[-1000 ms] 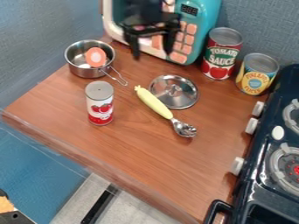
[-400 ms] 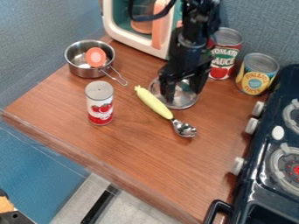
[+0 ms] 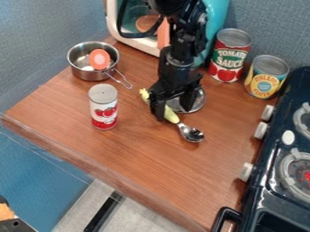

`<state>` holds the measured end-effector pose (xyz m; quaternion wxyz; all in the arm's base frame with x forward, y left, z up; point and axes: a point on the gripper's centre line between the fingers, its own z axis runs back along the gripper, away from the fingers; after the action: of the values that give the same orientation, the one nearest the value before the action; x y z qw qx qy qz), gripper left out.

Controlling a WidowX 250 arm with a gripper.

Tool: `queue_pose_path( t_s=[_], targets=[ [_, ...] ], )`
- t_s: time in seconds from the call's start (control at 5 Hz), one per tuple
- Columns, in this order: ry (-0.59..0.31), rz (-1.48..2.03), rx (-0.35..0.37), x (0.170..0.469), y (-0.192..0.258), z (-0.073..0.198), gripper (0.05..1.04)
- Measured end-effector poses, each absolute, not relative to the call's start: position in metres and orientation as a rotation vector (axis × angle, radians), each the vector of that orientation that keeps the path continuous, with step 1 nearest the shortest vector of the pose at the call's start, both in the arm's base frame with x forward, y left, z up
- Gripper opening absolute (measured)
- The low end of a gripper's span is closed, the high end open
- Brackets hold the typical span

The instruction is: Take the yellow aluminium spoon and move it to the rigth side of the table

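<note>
My gripper (image 3: 174,114) hangs over the middle of the table (image 3: 163,167), its two fingers spread open. One finger covers the middle of the spoon's yellow handle, and the other is over the metal lid. The spoon (image 3: 192,134) lies diagonally, with the handle's knobbed end to the upper left and the metal head to the lower right. Part of the handle is hidden behind the gripper. Whether the fingers touch the spoon, I cannot tell.
A metal lid (image 3: 198,102) lies partly under the gripper. A red-white can (image 3: 104,108) stands left, a small pot (image 3: 91,74) behind it. Two cans, tomato (image 3: 229,56) and pineapple (image 3: 265,78), stand at the back right. The stove (image 3: 272,167) borders the right, a toy microwave (image 3: 138,41) the back.
The arm has come down from the microwave to the lid, then shifted left and towards the front, over the spoon's handle. The spoon has not moved.
</note>
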<state>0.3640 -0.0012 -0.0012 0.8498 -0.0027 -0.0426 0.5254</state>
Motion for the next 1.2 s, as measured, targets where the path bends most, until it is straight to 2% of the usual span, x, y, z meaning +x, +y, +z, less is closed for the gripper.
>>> queue_pose_path(
  t_s=[0.2,0.6,1.0,1.2],
  targets=[
    [-0.08,1.116,-0.004,0.364,0.005,-0.008,0.948],
    [-0.098,1.063,0.01,0.357,0.008,-0.006,0.408],
    [-0.194,0.922,-0.035,0.355,0.001,0.04,0.377],
    [-0.22,0.786,-0.088,0.356,-0.014,0.06,0.377]
  ],
)
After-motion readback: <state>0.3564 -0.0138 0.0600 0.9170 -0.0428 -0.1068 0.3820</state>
